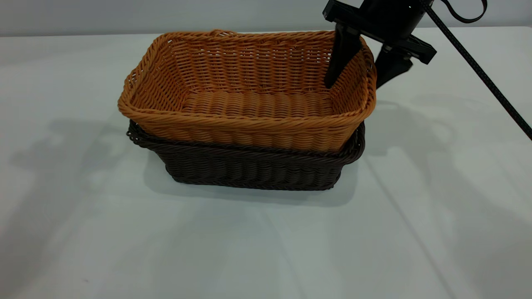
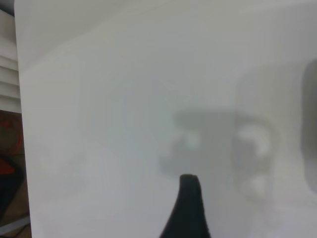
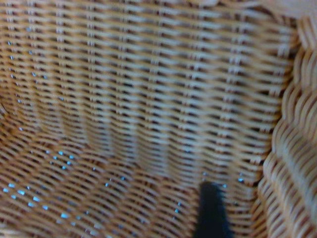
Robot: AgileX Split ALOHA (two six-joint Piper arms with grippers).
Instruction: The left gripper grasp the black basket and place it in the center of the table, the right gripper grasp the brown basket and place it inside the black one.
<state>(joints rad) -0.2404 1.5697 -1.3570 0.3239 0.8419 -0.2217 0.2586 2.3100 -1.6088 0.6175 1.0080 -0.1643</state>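
Nesting nearly done: right gripper spread astride brown basket rim at 2 o'clock; next, lift clear of black basket

Black basket mostly hidden behind nested brown basket.

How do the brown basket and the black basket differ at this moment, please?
Colour: the brown basket is orange-tan, the black basket very dark brown-black.
Position: the black basket rests on the table; the brown basket sits nested inside it, its rim higher.
Contact: the right claw straddles the brown basket's right wall, one finger inside and one outside; nothing grips the black basket.
Both are rectangular woven wicker with braided rims.
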